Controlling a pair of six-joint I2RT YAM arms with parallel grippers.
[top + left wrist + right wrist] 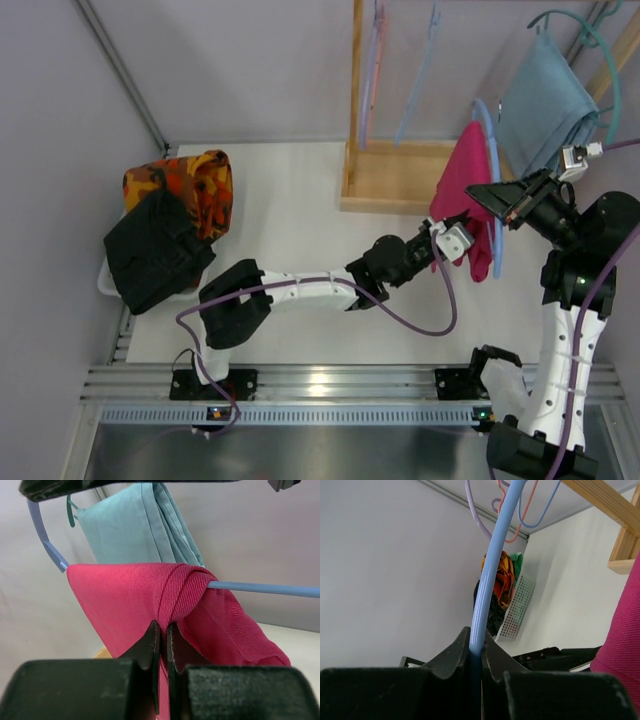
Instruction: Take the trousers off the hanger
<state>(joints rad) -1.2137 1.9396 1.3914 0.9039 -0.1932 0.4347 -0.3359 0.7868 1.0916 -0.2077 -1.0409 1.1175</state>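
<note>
Pink trousers [462, 190] hang folded over the bar of a light blue hanger [495, 215] at the right. My left gripper [441, 234] reaches in from the left. In the left wrist view the left gripper [163, 630] is shut on a fold of the trousers [125, 600] just below the hanger bar [260, 587]. My right gripper [480, 193] sits at the hanger's upper part. In the right wrist view the right gripper [477, 640] is shut on the hanger's blue rod [492, 570], with the trousers' edge [622, 650] at the right.
A teal garment [540, 100] hangs on a green hanger at the back right. A wooden rack [395, 175] carries empty hangers [372, 70]. A white basket [108, 283] at the left holds black and orange clothes. The side walls stand close.
</note>
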